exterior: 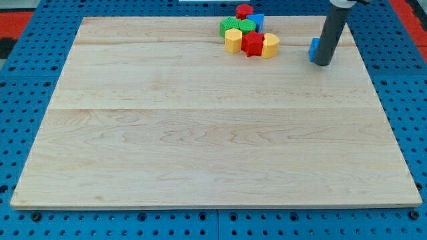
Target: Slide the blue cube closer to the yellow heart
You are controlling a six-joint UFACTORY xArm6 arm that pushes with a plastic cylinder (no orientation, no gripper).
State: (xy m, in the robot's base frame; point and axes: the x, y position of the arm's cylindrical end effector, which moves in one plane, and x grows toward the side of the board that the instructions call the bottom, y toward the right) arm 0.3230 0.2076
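Observation:
The blue cube (313, 50) lies near the view's top right, partly hidden behind my dark rod. My tip (323, 64) rests on the board right against the cube's right side. A cluster of blocks sits to the cube's left at the top centre. Its rightmost piece is a yellow block (269, 45) that looks like the heart, a short gap from the cube. Next to it are a red star-like block (253, 44) and another yellow block (233, 40).
The cluster also holds two green blocks (230, 27) (247, 27), a second blue block (257, 20) and a red block (244, 10) at the board's top edge. The wooden board (200, 133) lies on a blue perforated table.

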